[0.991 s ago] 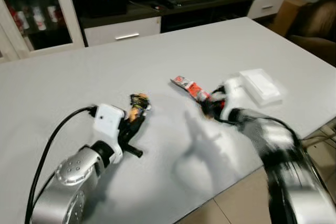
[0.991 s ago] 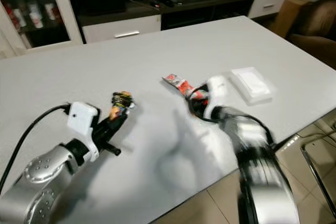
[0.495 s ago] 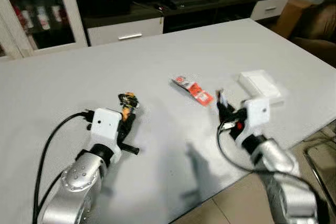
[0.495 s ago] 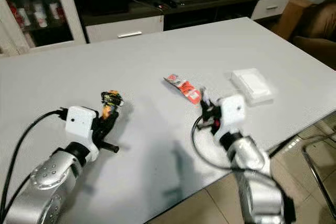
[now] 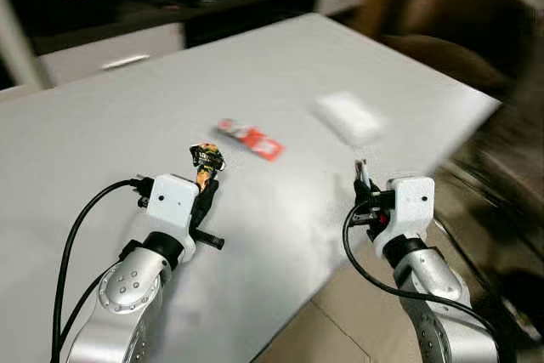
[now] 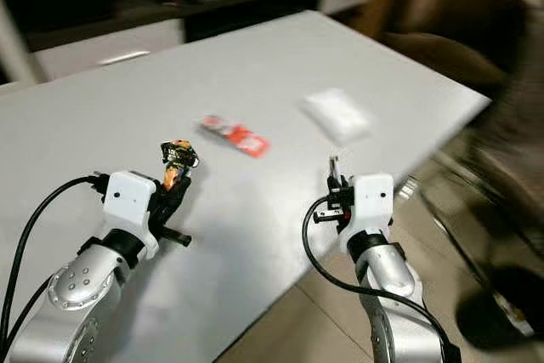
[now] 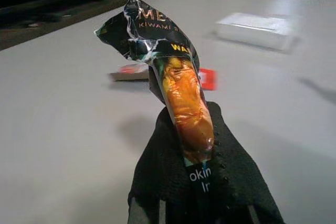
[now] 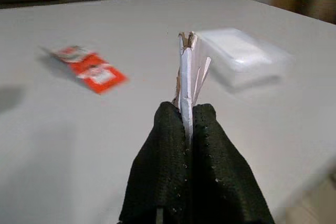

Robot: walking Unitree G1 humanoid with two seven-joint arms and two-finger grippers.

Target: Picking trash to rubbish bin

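The left tool (image 7: 197, 182) is closed on a crumpled wrapper (image 7: 173, 85), black at the top and orange lower down, held above the white table (image 5: 102, 133). The right tool (image 8: 189, 153) pinches a thin white paper scrap (image 8: 188, 72) upright near the table's edge. On the table beyond the wrapper lies a red packet (image 5: 249, 137). Farther from the wrapper rests a clear white pack (image 5: 347, 117).

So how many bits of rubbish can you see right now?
3. A crumpled snack wrapper pinched in the left gripper, a torn scrap of white paper pinched in the right gripper, and a red wrapper lying flat on the table.
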